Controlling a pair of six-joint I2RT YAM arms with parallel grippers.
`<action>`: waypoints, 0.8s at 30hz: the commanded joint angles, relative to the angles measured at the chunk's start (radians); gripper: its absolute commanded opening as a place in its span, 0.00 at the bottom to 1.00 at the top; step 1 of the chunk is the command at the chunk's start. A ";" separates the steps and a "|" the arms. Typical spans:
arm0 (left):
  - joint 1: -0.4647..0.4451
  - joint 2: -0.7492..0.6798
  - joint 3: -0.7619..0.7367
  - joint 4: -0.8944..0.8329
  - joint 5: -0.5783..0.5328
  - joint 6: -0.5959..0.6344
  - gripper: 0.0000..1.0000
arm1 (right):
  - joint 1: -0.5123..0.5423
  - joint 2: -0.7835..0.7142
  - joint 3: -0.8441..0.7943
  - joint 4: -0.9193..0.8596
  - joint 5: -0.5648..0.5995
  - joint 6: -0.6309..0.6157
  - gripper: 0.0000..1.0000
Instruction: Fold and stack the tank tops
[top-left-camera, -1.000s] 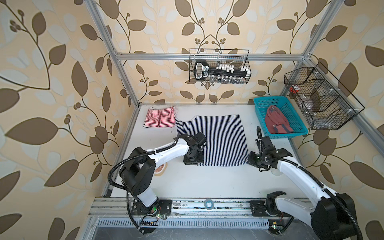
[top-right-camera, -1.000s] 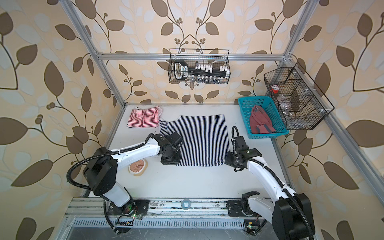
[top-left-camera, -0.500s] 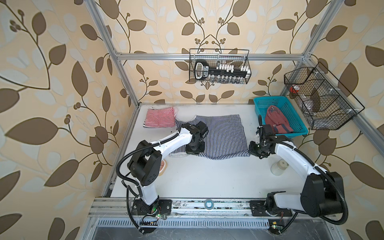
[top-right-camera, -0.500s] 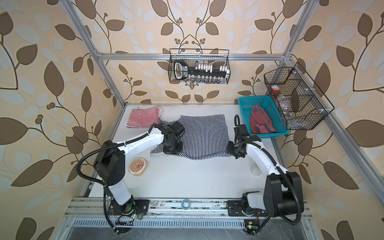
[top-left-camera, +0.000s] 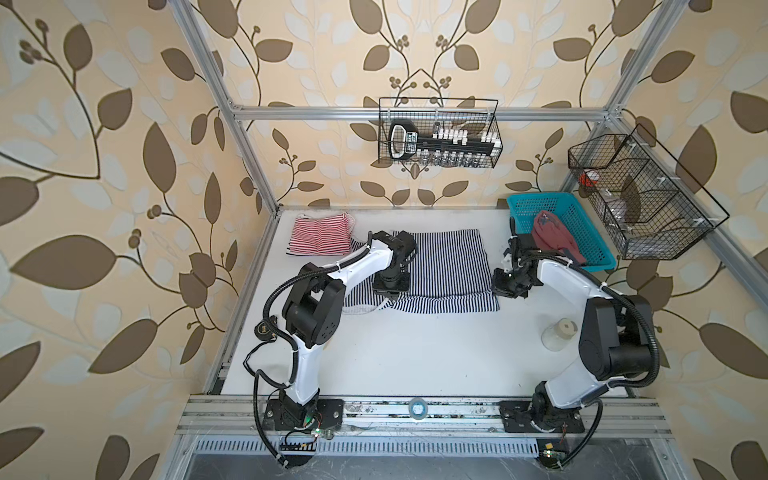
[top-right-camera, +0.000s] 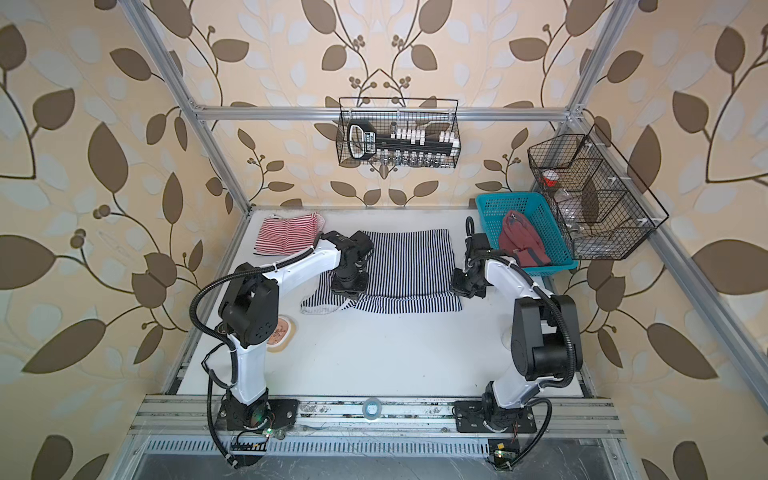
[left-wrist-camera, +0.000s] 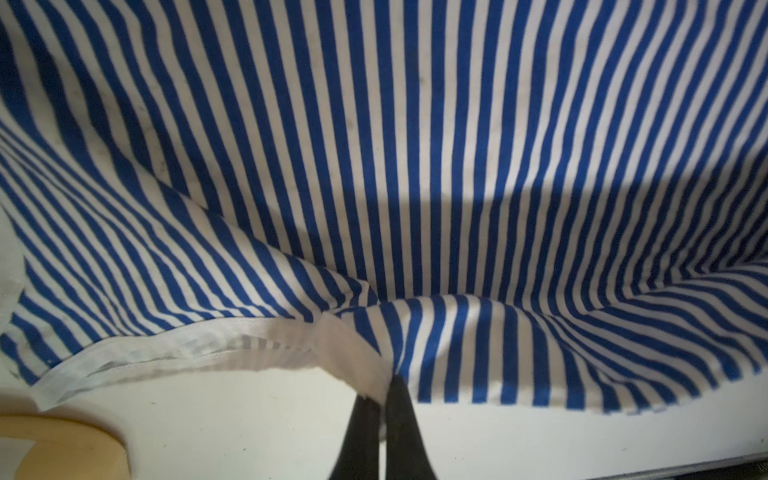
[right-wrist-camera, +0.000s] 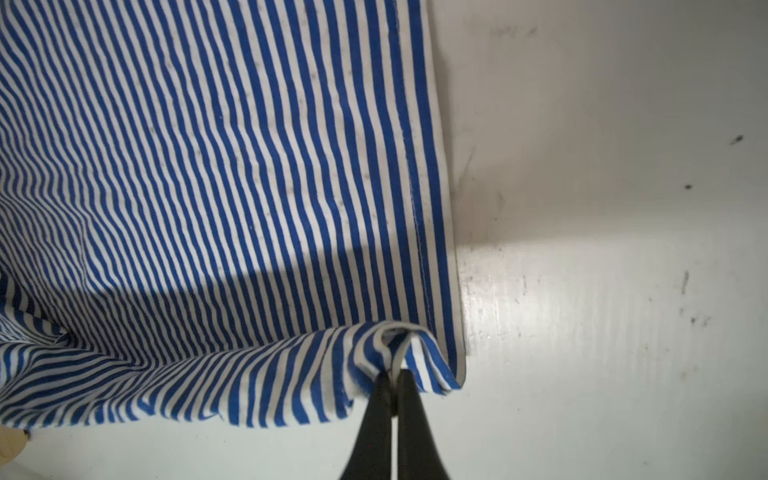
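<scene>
The navy-white striped tank top (top-left-camera: 444, 266) (top-right-camera: 409, 262) lies mid-table, its near part doubled back over the rest. My left gripper (top-left-camera: 388, 293) (left-wrist-camera: 384, 395) is shut on its white trim (left-wrist-camera: 357, 357) on its left side. My right gripper (top-left-camera: 500, 286) (right-wrist-camera: 392, 376) is shut on a bunched corner of its hem (right-wrist-camera: 424, 249) on its right side. The red-white striped tank top (top-left-camera: 320, 239) (top-right-camera: 286, 237) lies folded at the back left. The dusty red tank top (top-left-camera: 552, 237) (top-right-camera: 521, 245) lies crumpled in the teal basket (top-left-camera: 540, 197).
A wire basket (top-left-camera: 438, 139) hangs on the back wall and another wire basket (top-left-camera: 640, 199) on the right frame. A clear jar (top-left-camera: 559, 334) stands near the right arm. A small bowl (top-right-camera: 282, 330) sits by the left arm's elbow.
Both grippers have moved from the near side toward the back of the table, carrying the navy top's near edge up and over the rest of the cloth.
</scene>
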 joint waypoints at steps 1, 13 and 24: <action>0.024 0.025 0.052 -0.059 0.019 0.032 0.00 | -0.010 0.040 0.056 -0.014 -0.020 -0.033 0.00; 0.053 0.138 0.202 -0.113 0.031 0.059 0.00 | -0.033 0.178 0.171 -0.042 -0.041 -0.060 0.00; 0.079 0.193 0.250 -0.120 0.047 0.052 0.09 | -0.055 0.243 0.205 -0.044 -0.064 -0.054 0.06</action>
